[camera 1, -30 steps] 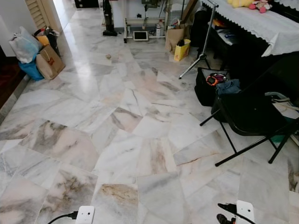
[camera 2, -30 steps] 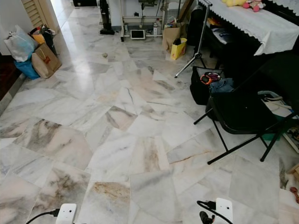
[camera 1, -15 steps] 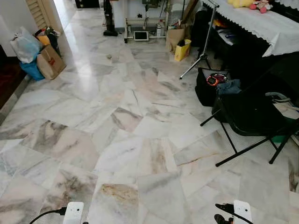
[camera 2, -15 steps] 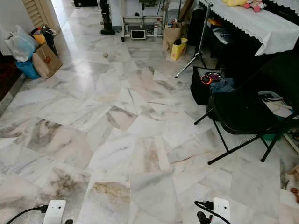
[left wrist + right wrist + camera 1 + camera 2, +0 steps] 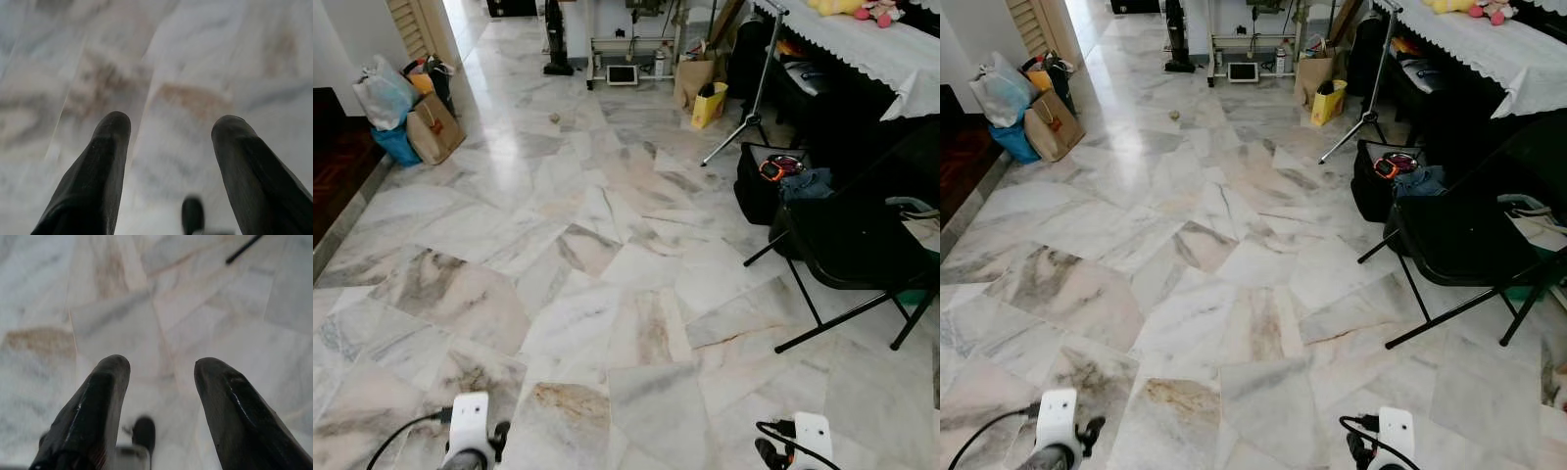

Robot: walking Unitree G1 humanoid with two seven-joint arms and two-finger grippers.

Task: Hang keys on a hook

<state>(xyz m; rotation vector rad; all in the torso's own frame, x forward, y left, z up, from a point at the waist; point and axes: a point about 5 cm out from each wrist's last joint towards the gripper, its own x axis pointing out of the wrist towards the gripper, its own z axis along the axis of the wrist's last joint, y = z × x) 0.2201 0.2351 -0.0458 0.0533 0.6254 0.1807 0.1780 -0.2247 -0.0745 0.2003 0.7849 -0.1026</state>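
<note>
Both arms hang low at the bottom edge of the eye views, the left wrist (image 5: 470,431) on the left and the right wrist (image 5: 808,441) on the right. In the left wrist view my left gripper (image 5: 171,125) is open over marble floor, with nothing between its black fingers (image 5: 105,161). In the right wrist view my right gripper (image 5: 161,367) is also open and empty above the tiles. I see no keys and no hook in these frames.
Marble floor (image 5: 607,255) stretches ahead. A black folding chair (image 5: 857,250) and a black bag (image 5: 764,181) stand on the right, beside a cloth-covered table (image 5: 862,44). A tripod (image 5: 749,88), paper bags (image 5: 705,93) and a shelf (image 5: 626,49) are at the back. Bags (image 5: 411,113) sit at the far left.
The whole view has shifted slightly right and down, so the camera has moved. The left wrist now shows higher and more fully at the bottom edge.
</note>
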